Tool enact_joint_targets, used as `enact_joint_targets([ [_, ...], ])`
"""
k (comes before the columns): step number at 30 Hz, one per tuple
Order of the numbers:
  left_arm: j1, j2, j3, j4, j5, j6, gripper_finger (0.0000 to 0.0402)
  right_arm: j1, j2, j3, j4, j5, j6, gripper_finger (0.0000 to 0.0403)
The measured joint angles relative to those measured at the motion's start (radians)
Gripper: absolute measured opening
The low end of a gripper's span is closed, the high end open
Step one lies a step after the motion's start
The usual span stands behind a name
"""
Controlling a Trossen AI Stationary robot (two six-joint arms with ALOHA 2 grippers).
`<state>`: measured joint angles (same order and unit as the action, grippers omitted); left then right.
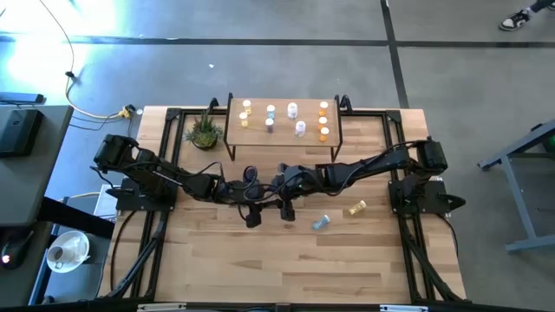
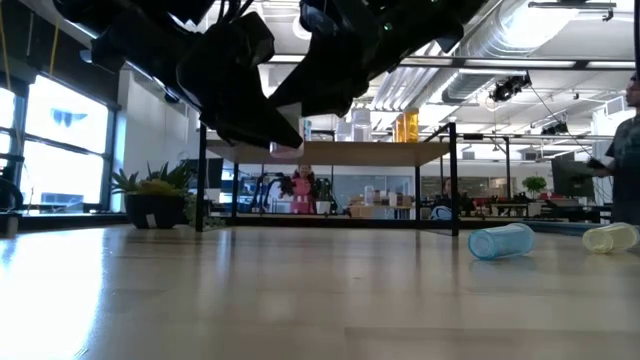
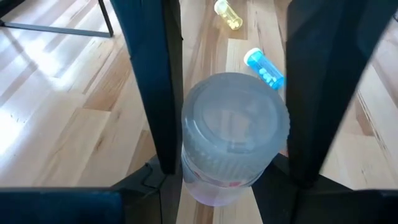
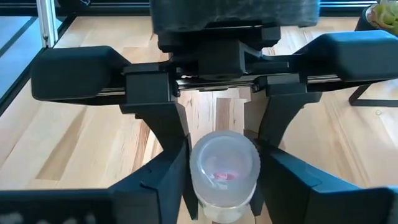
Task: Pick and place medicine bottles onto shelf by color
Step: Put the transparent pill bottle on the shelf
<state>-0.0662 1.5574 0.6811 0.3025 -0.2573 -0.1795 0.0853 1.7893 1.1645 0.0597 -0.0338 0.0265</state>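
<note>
Just in front of the shelf (image 1: 282, 130), left hand (image 3: 227, 162) and right hand (image 4: 224, 180) both pinch one pale bottle (image 3: 233, 137); I'd release one before lifting.

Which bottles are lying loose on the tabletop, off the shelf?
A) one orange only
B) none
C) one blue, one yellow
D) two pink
C: a blue bottle and a yellow bottle lie on their sides on the table.

Overhead looks down, low looks level — wrists close on one pale bottle (image 3: 233, 134).
</note>
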Motion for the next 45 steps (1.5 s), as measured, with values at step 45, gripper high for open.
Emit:
enact_joint_targets([
  [45, 0.001, 0.000, 0.000, 0.001, -0.028, 0.000, 0.0218, 0.001, -0.065, -0.002, -0.114, 0.128, 0.018, 0.0120],
])
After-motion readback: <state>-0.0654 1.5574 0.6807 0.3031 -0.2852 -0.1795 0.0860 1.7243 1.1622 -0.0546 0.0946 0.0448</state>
